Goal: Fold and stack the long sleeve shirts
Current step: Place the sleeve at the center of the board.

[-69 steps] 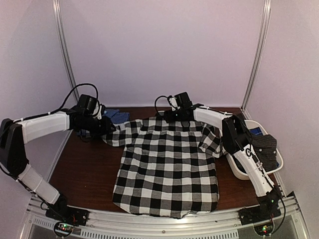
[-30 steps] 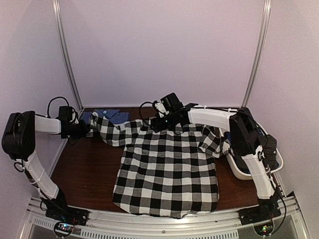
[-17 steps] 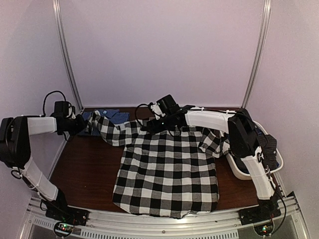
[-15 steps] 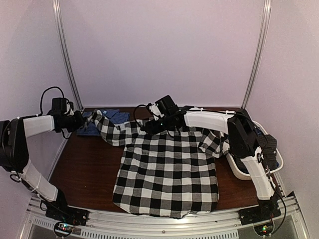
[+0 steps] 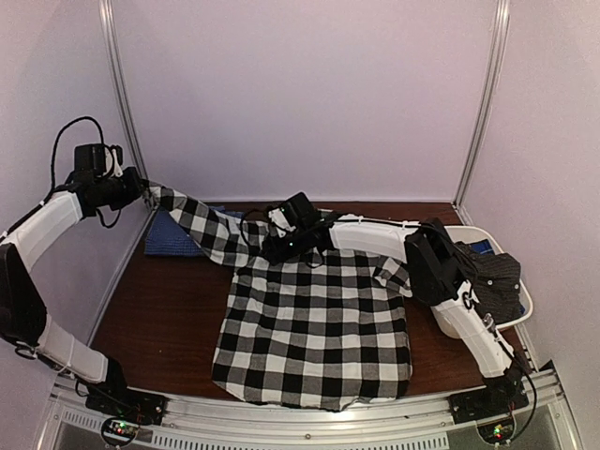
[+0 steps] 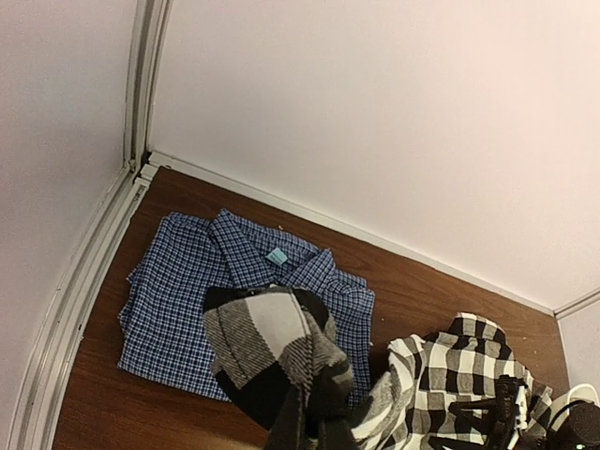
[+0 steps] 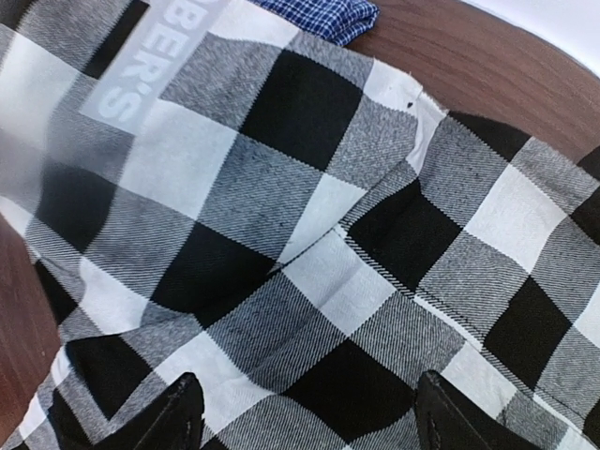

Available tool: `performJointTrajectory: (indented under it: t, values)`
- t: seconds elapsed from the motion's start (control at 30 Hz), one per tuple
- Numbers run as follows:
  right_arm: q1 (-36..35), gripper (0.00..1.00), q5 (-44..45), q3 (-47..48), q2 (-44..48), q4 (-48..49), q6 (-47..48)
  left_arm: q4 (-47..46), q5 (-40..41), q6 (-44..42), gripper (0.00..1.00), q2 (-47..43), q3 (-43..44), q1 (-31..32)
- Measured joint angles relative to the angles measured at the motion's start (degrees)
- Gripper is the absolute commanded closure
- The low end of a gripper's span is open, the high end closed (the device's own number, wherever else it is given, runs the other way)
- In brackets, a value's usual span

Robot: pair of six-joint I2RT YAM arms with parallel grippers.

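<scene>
Your left end effector is clenched on the sleeve of the checked shirt, lifted above the folded blue shirt at the desk's far left corner, while your right end effector sits released over the checked shirt's left shoulder.
</scene>
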State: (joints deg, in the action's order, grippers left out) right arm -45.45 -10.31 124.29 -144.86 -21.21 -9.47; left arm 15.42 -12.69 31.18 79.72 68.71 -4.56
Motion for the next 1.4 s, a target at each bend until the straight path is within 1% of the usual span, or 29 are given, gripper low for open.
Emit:
performJointTrajectory:
  t: [0.17,0.33,0.67,0.9,1.0,1.1,1.3,1.4]
  values:
    - [0.0,0.21,-0.2,4.7,-5.4,0.1,-0.9,2.8,-0.2,-1.4,1.0,2.0,4.7,0.0]
    - [0.0,0.2,-0.3,8.1,-8.3,1.6,-1.7,4.4,-1.9,-2.5,1.0,4.4,8.8,0.0]
    - [0.2,0.2,-0.4,12.2,-11.7,4.9,-2.7,7.0,-9.1,-4.0,1.0,7.9,11.0,0.0]
    - [0.3,0.2,-0.4,12.2,-11.5,5.6,-2.8,8.7,-12.4,-5.9,1.0,7.3,9.9,0.7]
    - [0.3,0.2,-0.6,10.8,-9.6,5.7,-3.2,8.7,-13.2,-6.4,1.0,6.4,8.5,2.2]
    - [0.3,0.2,-0.9,8.5,-5.8,5.7,-4.3,8.7,-13.6,-6.4,1.0,5.6,7.0,5.2]
    - [0.5,0.21,-0.2,4.0,3.9,6.5,-5.4,8.9,-13.6,-6.4,1.0,5.6,5.7,14.3]
    - [0.8,0.21,1.9,-1.7,10.1,7.1,-5.9,8.7,-13.3,-6.4,1.0,5.8,5.5,19.2]
